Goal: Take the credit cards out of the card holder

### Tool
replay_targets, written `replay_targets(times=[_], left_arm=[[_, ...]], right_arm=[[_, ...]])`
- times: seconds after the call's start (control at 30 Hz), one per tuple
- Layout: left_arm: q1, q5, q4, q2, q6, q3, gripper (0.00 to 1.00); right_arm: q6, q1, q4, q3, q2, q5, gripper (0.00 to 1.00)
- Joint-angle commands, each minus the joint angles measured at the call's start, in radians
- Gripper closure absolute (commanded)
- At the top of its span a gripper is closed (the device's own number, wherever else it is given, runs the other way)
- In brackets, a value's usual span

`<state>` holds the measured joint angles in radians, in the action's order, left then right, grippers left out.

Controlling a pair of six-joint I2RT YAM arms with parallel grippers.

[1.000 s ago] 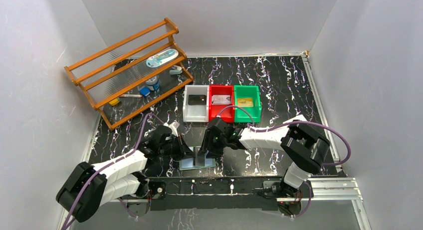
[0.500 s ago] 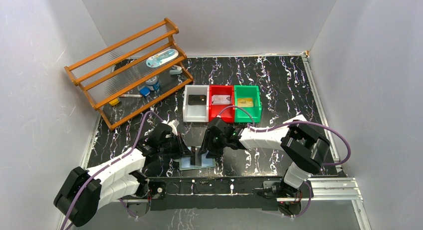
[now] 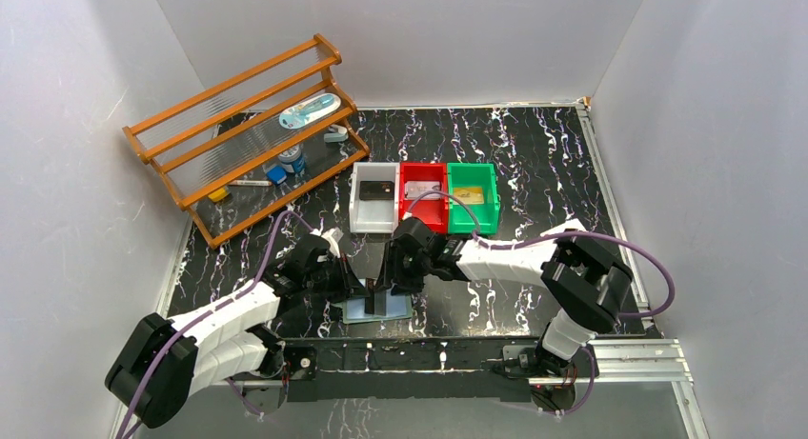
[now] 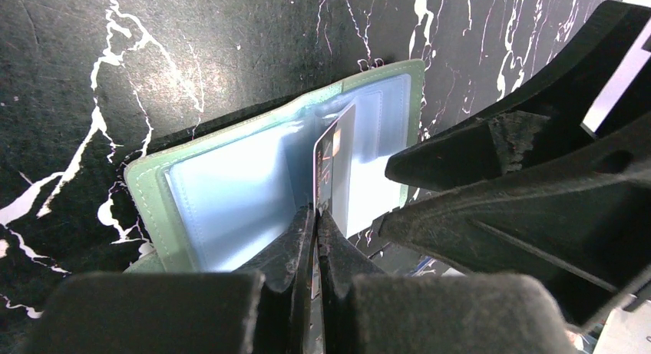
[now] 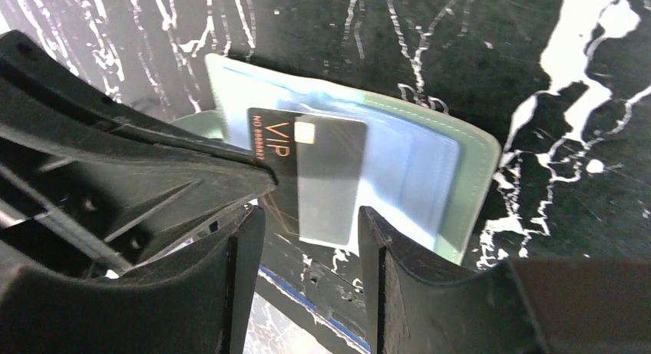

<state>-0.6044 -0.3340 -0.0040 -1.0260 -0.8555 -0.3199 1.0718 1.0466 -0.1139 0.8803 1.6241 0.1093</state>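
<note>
The grey-green card holder (image 4: pixel 150 189) lies spread open near the table's front edge (image 3: pixel 398 312), clear pockets up. My left gripper (image 4: pixel 315 210) is shut on a dark credit card (image 5: pixel 270 143) printed VIP, which stands on edge over the holder's fold (image 4: pixel 335 150). A clear pocket leaf overlaps part of that card. My right gripper (image 5: pixel 309 214) hangs open just beside the card, its fingers (image 5: pixel 244 254) either side of the card's near end without touching. In the top view the two grippers (image 3: pixel 368 291) (image 3: pixel 389 279) meet over the holder (image 5: pixel 472 177).
Behind the holder stand a white bin (image 3: pixel 359 206), a red bin (image 3: pixel 424 220) and a green bin (image 3: pixel 492 203), each with one card inside. A wooden rack (image 3: pixel 243 134) with small items stands at the back left. The metal rail (image 3: pixel 476 353) runs along the front edge.
The right gripper has risen slightly over the holder and its jaws have widened a touch. The left gripper stays shut on the card, which still stands between the grippers.
</note>
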Motion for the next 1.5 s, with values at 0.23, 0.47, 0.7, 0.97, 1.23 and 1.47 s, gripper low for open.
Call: replay_targets(times=[0.23,0.47,0.7,0.97,1.23,1.47], left_arm=[[-0.001,-0.005,-0.021,0.004,0.015,-0.021,0.99],[-0.002,-0.068,0.056,-0.008,-0.01,-0.001,0.92],[-0.002,-0.178,0.184,-0.042,-0.043,0.041,0.91],[-0.002,-0.182,0.159,-0.073,-0.016,0.033,0.91],[-0.002,-0.169,0.142,-0.053,-0.007,0.024,0.96],[-0.002,-0.089,0.017,0.007,0.032,-0.017,1.0]], right_arm=[[0.034,-0.003,-0.01,0.025,0.072,0.026,0.44],[0.083,-0.005,0.041,-0.04,0.098,0.06,0.45],[0.122,-0.005,0.06,-0.076,0.073,0.023,0.47],[0.125,-0.007,0.065,-0.08,0.074,0.026,0.47],[0.126,-0.008,0.067,-0.08,0.072,0.026,0.47],[0.129,-0.007,0.043,-0.08,0.064,0.003,0.47]])
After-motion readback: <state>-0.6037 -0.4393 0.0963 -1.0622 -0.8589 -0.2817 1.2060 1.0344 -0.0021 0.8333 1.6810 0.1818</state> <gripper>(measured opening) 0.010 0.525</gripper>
